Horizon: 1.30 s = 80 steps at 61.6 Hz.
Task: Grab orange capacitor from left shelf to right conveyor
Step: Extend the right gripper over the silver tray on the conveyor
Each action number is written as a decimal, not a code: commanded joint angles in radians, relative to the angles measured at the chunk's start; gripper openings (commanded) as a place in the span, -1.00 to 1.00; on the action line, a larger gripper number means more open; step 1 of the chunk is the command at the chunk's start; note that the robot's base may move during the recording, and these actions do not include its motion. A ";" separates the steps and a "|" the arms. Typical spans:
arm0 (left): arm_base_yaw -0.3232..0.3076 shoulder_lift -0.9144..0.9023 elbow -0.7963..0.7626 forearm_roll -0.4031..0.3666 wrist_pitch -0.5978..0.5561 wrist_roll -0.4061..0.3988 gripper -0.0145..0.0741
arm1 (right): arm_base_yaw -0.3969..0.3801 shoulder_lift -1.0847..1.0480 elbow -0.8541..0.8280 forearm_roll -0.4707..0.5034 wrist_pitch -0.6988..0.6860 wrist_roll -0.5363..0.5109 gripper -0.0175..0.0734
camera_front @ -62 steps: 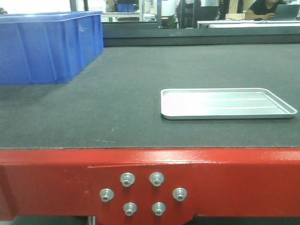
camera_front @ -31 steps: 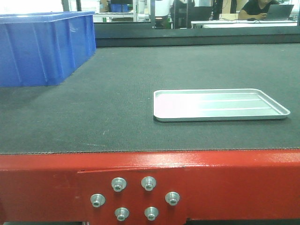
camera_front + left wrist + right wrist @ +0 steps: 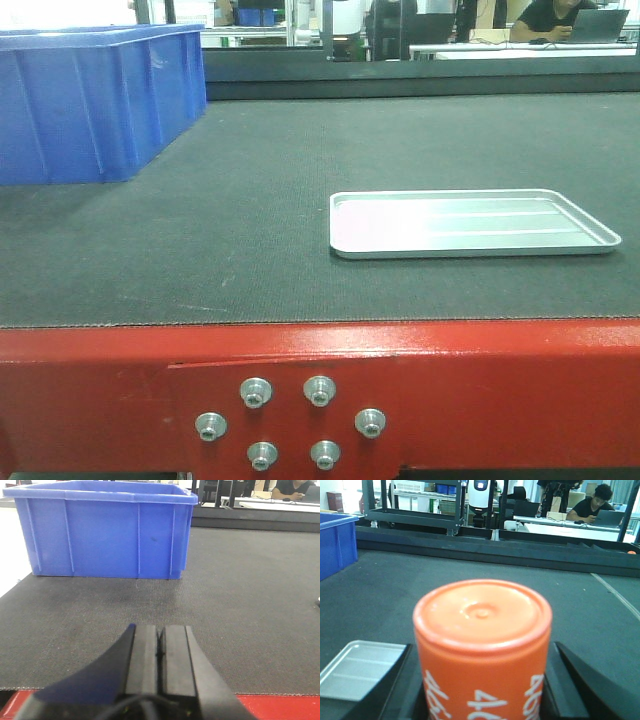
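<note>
- Already, the orange capacitor (image 3: 482,630) was off the left shelf, gripped upright in the right tool (image 3: 484,680), whose fingers pressed its two sides.
- It was over the right conveyor (image 3: 250,200), the desk it was bound for, near a silver tray (image 3: 360,667); contact with the belt could not be told.
- The left tool (image 3: 160,650) hung closed tight and empty.
- Left to do, by my judgement: set-down and release.

Bright, even overhead light with soft shadows. The red frame (image 3: 500,370) shines glossily; the tray (image 3: 470,222) glares pale (nearly white at one end). In the right gripper (image 3: 482,695) the orange cylinder (image 3: 482,630) looks blurred up close; the belt (image 3: 395,590) beyond it is sharper.
</note>
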 commanded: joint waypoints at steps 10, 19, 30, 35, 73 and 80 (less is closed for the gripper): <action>0.003 -0.012 -0.004 -0.002 -0.091 -0.002 -0.96 | 0.011 0.342 -0.133 -0.006 -0.412 -0.003 -0.49; 0.003 -0.012 -0.004 -0.002 -0.091 -0.002 -0.96 | 0.075 0.589 -0.219 -0.006 -0.593 -0.003 -0.49; 0.003 -0.012 -0.004 -0.002 -0.091 -0.002 -0.96 | 0.137 0.850 -0.249 -0.006 -0.784 -0.003 -0.49; 0.003 -0.012 -0.004 -0.002 -0.091 -0.002 -0.96 | 0.145 0.935 -0.249 -0.006 -0.830 -0.003 -0.49; 0.003 -0.012 -0.004 -0.002 -0.091 -0.002 -0.96 | 0.147 1.450 -0.249 -0.088 -1.255 -0.003 -0.49; 0.003 -0.012 -0.004 -0.002 -0.091 -0.002 -0.96 | 0.147 1.514 -0.249 -0.088 -1.337 -0.003 -0.49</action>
